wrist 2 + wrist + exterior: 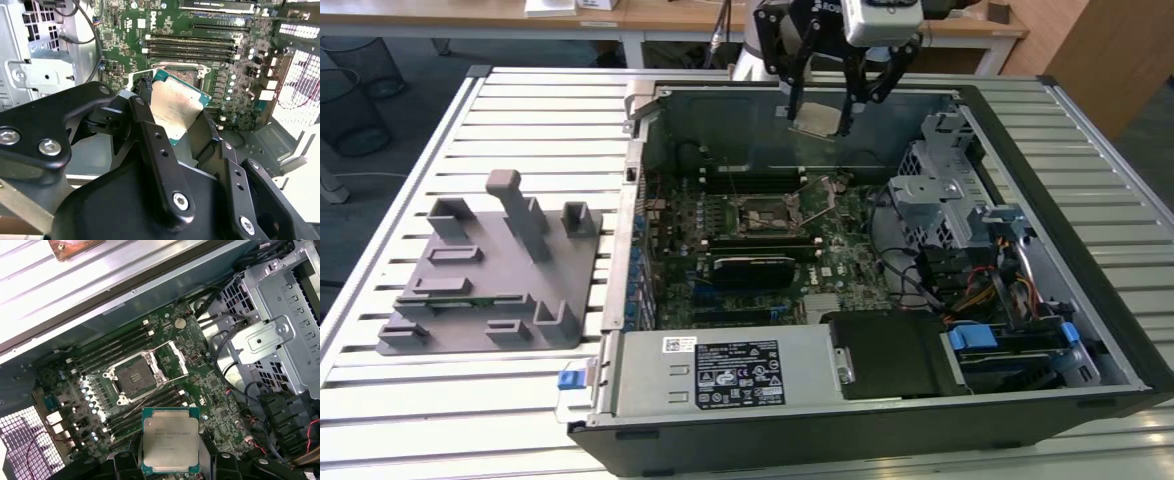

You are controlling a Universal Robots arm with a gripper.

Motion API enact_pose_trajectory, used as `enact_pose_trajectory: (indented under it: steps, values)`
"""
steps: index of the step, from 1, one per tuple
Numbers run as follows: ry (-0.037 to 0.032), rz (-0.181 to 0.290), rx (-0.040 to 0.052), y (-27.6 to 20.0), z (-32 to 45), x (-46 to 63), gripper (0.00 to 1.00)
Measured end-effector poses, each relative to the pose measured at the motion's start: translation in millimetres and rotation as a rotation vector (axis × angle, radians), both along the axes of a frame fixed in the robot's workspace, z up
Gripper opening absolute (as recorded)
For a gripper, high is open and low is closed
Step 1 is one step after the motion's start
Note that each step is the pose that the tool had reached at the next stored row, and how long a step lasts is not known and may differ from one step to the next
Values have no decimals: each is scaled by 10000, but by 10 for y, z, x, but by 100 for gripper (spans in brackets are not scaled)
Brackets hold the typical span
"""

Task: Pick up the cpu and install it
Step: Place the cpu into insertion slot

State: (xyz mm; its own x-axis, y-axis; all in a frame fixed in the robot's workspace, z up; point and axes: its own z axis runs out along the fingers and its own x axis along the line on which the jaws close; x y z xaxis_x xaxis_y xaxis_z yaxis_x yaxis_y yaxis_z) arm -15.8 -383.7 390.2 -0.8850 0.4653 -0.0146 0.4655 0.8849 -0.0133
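The gripper (pixel 825 116) pinches the cpu (pixel 170 440) by two opposite edges, fingers closed just to the chip's width, holding it level and metal-top-up above the empty socket (pixel 134 377) inside the open computer case (pixel 1074 232), apparently for flat seating.

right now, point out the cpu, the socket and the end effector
cpu (pixel 170 440), first wrist view, centre of its metal top
socket (pixel 134 378), first wrist view, its open middle
end effector (pixel 825 116), exterior view, midway between its fingertips
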Motion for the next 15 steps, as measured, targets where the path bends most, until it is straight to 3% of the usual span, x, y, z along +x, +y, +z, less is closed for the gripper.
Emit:
enact_pose_trajectory:
  steps: [15]
  values:
    - [-1,-1649,-4,0,-12,0,53]
